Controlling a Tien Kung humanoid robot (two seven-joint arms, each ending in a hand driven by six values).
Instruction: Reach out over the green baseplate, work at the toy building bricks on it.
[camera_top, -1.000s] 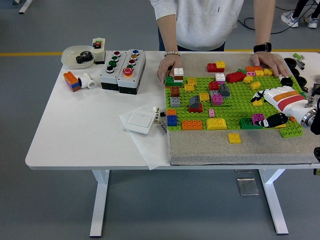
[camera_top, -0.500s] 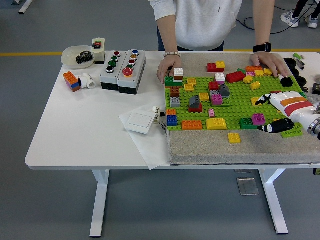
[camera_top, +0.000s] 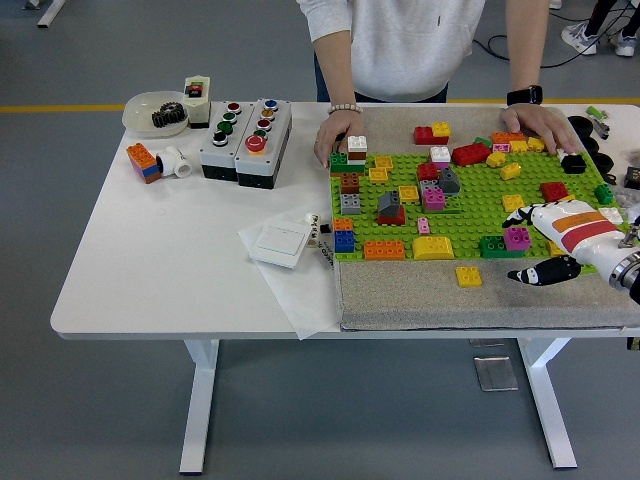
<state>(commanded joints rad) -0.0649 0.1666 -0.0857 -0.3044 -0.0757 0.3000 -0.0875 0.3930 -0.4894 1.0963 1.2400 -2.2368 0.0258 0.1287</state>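
My right hand (camera_top: 560, 240) sits at the near right corner of the green baseplate (camera_top: 470, 205), fingers (camera_top: 545, 271) loose and spread, holding nothing. The black fingertips point left, the upper one over the plate, the lower one over the grey mat (camera_top: 400, 300), just off the plate's near edge. A magenta brick on a green brick (camera_top: 508, 241) is right beside my fingers, and a loose yellow brick (camera_top: 468, 276) lies further left. Across the tabletop (camera_top: 170, 260), a person's hands (camera_top: 335, 135) rest on the plate's far edge.
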